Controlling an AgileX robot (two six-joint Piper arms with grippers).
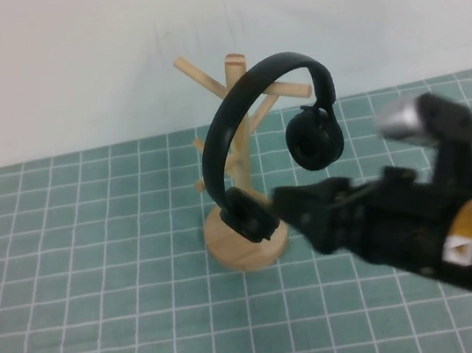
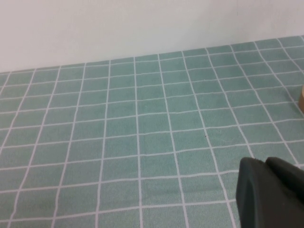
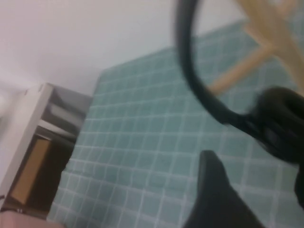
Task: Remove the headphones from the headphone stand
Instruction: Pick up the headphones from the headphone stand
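Green gridded mat (image 1: 100, 277), one wooden headphone stand (image 1: 248, 244), one pair of black headphones (image 1: 251, 130) still hung on its pegs. Nothing lifted yet; grasp and lift-off remaining. Right gripper (image 1: 298, 207) just beside lower ear cup, finger spacing unclear. Left gripper (image 2: 270, 192) parked well apart, fingers closed.

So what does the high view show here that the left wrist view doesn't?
Of the two, only the high view shows the headphones hanging on the headphone stand, with the right gripper close beside the lower ear cup. Only the left wrist view shows the left gripper, low over bare mat, away from the headphones. Both share the green grid mat and the pale wall behind it.
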